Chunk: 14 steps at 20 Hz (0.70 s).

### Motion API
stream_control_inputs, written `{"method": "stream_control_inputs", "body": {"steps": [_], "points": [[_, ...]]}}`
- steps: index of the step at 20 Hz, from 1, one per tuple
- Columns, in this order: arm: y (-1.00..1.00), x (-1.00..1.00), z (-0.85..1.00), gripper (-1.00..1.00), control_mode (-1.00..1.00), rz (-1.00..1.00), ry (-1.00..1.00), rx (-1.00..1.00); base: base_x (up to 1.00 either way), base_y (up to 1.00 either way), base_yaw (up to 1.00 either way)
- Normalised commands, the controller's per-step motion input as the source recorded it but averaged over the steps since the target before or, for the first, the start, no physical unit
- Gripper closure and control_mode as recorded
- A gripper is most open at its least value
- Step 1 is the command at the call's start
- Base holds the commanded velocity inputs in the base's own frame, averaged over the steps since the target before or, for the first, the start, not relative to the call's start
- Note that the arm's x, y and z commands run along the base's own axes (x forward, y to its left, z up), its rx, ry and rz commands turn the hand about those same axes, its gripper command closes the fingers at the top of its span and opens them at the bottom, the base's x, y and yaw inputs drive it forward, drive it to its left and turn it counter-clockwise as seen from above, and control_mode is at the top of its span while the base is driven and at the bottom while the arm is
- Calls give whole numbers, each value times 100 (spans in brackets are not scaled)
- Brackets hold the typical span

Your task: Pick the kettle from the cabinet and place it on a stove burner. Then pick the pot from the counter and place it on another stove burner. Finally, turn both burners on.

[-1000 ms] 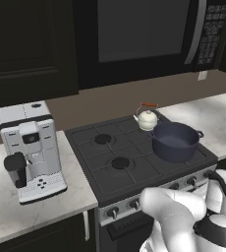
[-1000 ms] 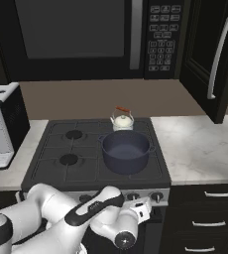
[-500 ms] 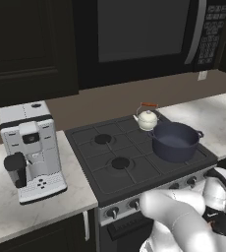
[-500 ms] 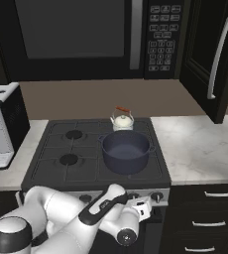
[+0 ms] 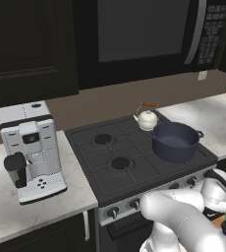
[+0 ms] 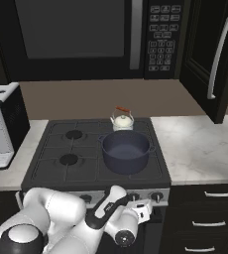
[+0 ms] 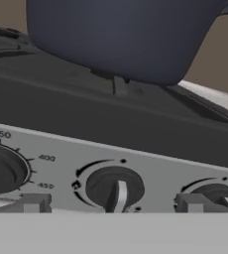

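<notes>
Stove front panel is faced; burners not yet lit.
Kettle (image 6: 121, 120) sits at back right corner, pot (image 6: 126, 151) at front right. Gripper (image 6: 142, 212) is spread wide, empty, lined up on a knob (image 7: 114, 188). Risk: neighbouring knob could be caught if approach drifts sideways.

Arm is folded low, elbow bent, forearm reaching forward with the wrist kept level. End effector (image 6: 142, 212) is held open, nothing gripped; finger tips (image 7: 35, 202) are spread wide apart and pointed straight ahead in hand view.
</notes>
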Motion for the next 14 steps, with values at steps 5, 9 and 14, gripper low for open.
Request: {"method": "stream_control_inputs", "body": {"steps": [5,9,14], "points": [[-1,5,-11,-100,-100,-3,0,0,0,0,0],[0,8,-10,-100,-100,-2,0,0,0,0,0],[-3,4,-9,-100,-100,-1,-3,0,0,0,0]]}}
